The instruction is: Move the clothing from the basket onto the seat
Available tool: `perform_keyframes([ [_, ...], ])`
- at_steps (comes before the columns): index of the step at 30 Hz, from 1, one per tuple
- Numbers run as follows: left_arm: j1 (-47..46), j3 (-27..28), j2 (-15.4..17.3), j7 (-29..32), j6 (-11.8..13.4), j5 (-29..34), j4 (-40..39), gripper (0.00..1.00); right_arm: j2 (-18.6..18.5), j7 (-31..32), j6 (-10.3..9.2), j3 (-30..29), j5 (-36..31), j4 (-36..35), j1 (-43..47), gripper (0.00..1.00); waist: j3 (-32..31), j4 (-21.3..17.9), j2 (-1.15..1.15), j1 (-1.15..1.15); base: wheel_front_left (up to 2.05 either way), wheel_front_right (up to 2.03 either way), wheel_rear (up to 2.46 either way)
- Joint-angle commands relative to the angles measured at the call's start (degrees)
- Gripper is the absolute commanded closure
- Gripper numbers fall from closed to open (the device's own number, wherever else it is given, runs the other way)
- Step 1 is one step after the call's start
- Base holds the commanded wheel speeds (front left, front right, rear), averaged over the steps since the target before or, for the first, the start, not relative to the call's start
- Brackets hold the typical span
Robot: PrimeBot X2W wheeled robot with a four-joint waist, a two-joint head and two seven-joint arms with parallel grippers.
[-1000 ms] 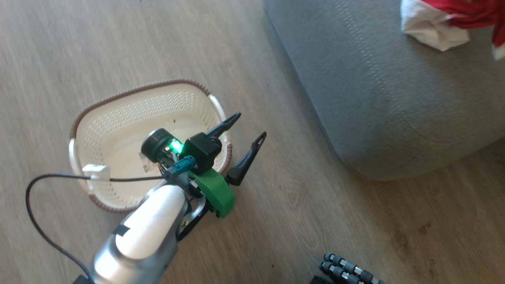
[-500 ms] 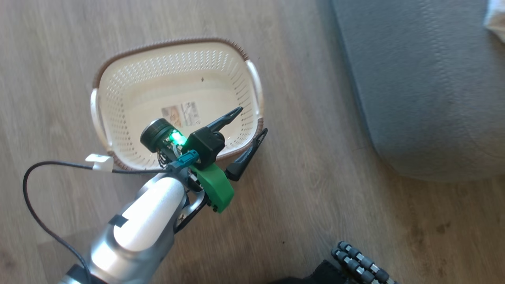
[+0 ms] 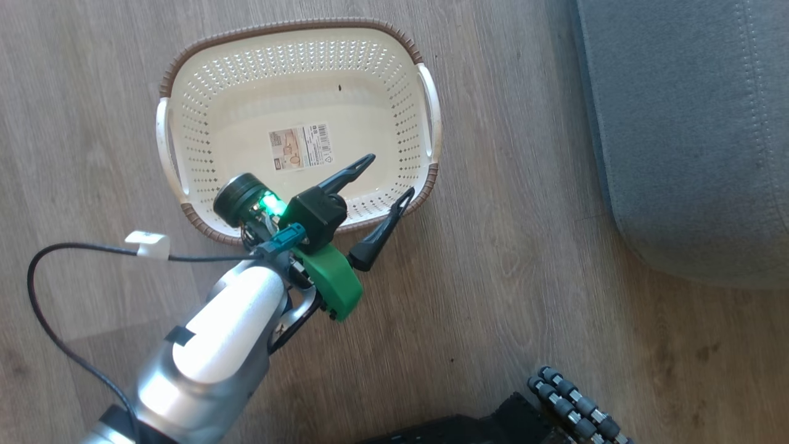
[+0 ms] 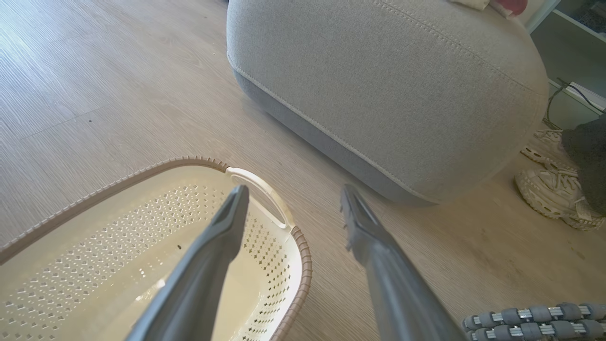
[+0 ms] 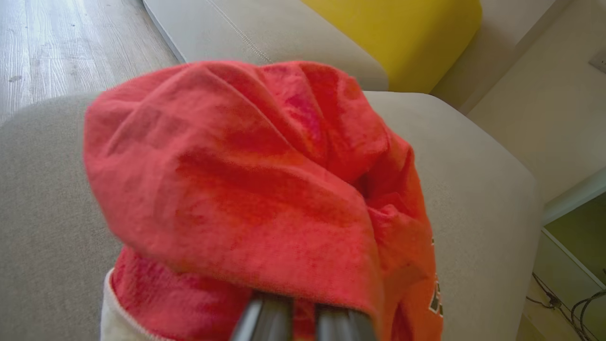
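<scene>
Empty basket [image 3: 290, 26] on floor [image 3: 493, 277]. Left hand [image 3: 389, 177]: released, idle above basket's near corner. Right hand [image 5: 303, 322]: clenched on red clothing [image 5: 246, 189], held over seat [image 5: 473, 189] for setting down.

The clothing [image 5: 246, 189] drapes over the right tool [image 5: 303, 310], hiding its fingertips.

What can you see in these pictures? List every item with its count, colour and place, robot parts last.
basket: one, cream, brown rim, on the floor, no clothes inside.
label: one, pale, on the basket's bottom.
seat: one, grey, right of the basket.
clothing: one bundle, red, draped over right gripper, seat behind.
cushion: one, yellow, beyond the seat.
shoes: two, white, on floor by the seat.
left gripper: one, dark, open, above basket's near rim.
right gripper: one, dark, shut on the clothing.
</scene>
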Motion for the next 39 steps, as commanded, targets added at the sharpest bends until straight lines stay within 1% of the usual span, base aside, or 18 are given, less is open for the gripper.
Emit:
perform_keyframes([
  [1,-1.05,1.77,0.54,-0.54,-0.09,-0.1,-1.14,0.0,-1.8,-1.76,-0.02,0.32,0.01,-0.18,1.77,0.0,-0.29,-0.1,0.0,0.0,0.0,0.0,0.0],
  [2,-1.05,1.77,0.54,-0.54,-0.09,-0.1,-1.14,0.0,-1.8,-1.76,-0.02,0.32,0.01,-0.18,1.77,0.0,-0.29,-0.1,0.0,0.0,0.0,0.0,0.0],
  [5,-0.94,2.15,0.31,-0.54,-0.09,-0.24,-0.91,0.0,-1.95,-4.58,-0.02,1.35,1.31,3.6,3.61,0.0,-1.14,-0.22,0.0,0.0,0.0,0.0,0.0],
  [8,-0.59,2.79,-0.12,-0.54,-0.09,-0.38,-0.67,0.0,-2.12,-5.92,-0.02,4.45,3.15,6.44,5.7,0.0,-2.18,-0.22,0.0,0.0,0.0,0.0,0.0],
  [10,-0.27,3.25,-0.4,-0.54,-0.09,-0.51,-0.51,0.0,-2.05,-6.17,-0.02,6.74,4.66,7.01,7.5,0.0,-3.08,-0.19,0.0,0.0,0.0,0.0,0.0],
  [14,0.5,4.66,-1.13,-0.54,-0.09,-0.65,-0.29,0.0,-0.9,-6.23,-0.02,12.0,9.21,3.3,12.42,0.0,-5.13,0.28,0.0,0.0,0.0,0.0,0.0],
  [19,2.28,7.03,-2.38,-0.54,-0.09,-0.89,0.14,0.0,0.96,-6.24,-0.02,19.97,15.96,-3.82,20.49,0.0,-8.7,1.69,0.0,0.0,0.0,0.0,0.0],
  [23,4.21,9.29,-3.25,-0.54,-0.09,-1.02,0.39,0.0,2.65,-6.25,-0.02,25.35,20.54,-10.0,26.2,0.0,-11.69,3.49,0.0,0.0,0.0,0.0,0.0],
  [27,6.12,11.76,-4.06,-0.54,-0.09,-1.01,0.72,0.0,4.76,-6.25,-0.02,29.43,23.97,-15.18,29.79,0.0,-14.65,5.97,0.0,0.0,0.0,0.0,0.0],
  [32,8.81,15.29,-5.08,-0.54,-0.09,-0.86,1.0,0.0,8.17,-6.25,-0.02,33.48,25.11,-21.75,33.63,0.0,-18.53,9.41,0.0,0.0,0.0,0.0,0.0],
  [39,12.53,21.38,-6.04,-0.54,-0.09,-0.24,1.23,0.0,11.9,-6.25,-0.02,36.07,25.76,-28.81,37.43,0.0,-22.87,13.53,0.0,0.0,0.0,0.0,0.0],
])
